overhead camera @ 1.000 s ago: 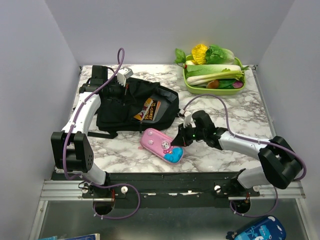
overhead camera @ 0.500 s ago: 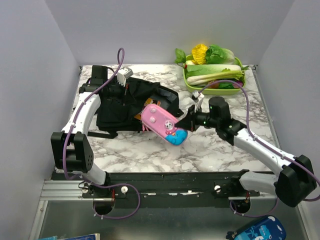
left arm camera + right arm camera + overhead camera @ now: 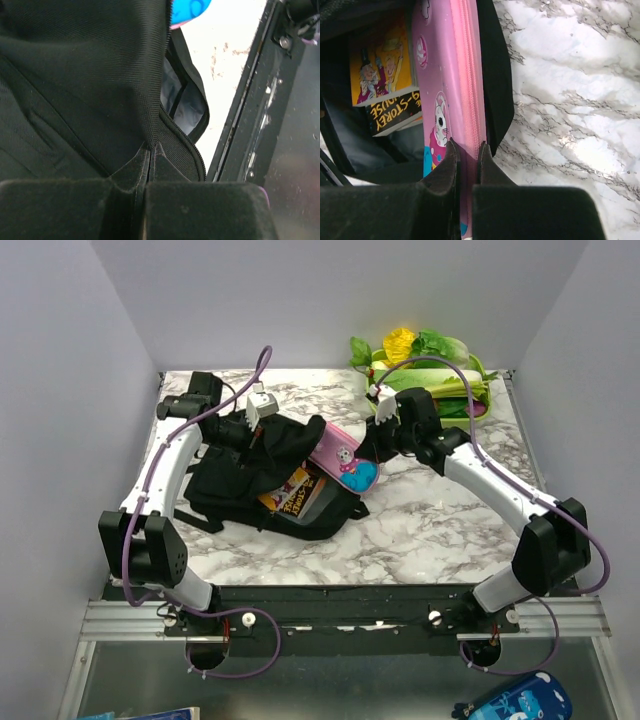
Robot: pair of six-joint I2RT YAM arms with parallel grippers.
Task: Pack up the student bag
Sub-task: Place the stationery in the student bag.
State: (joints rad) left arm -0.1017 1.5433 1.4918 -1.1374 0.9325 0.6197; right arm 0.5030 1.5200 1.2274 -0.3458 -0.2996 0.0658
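The student bag [image 3: 240, 480], black with a grey lining [image 3: 186, 102], lies left of centre on the marble table. My left gripper [image 3: 256, 422] is shut on the bag's fabric [image 3: 90, 85] at the zip edge and holds the mouth up and open. A yellow book [image 3: 292, 493] shows inside the bag. My right gripper [image 3: 374, 445] is shut on a pink pencil case [image 3: 343, 458]. The case [image 3: 447, 60] hangs tilted, its far end over the bag's rim [image 3: 496, 75] next to the book [image 3: 380, 75]. In the left wrist view the case's blue end [image 3: 190, 9] peeks over the fabric.
A green tray [image 3: 478, 416] of vegetables stands at the back right corner, just behind my right arm. Bare marble [image 3: 440, 510] lies right of the bag. Grey walls close in both sides. A blue case [image 3: 512, 702] lies below the table's front edge.
My right gripper has lifted the pink pencil case off the table front and carried it back and up to the bag's mouth. The left gripper has pulled the bag's opening higher.
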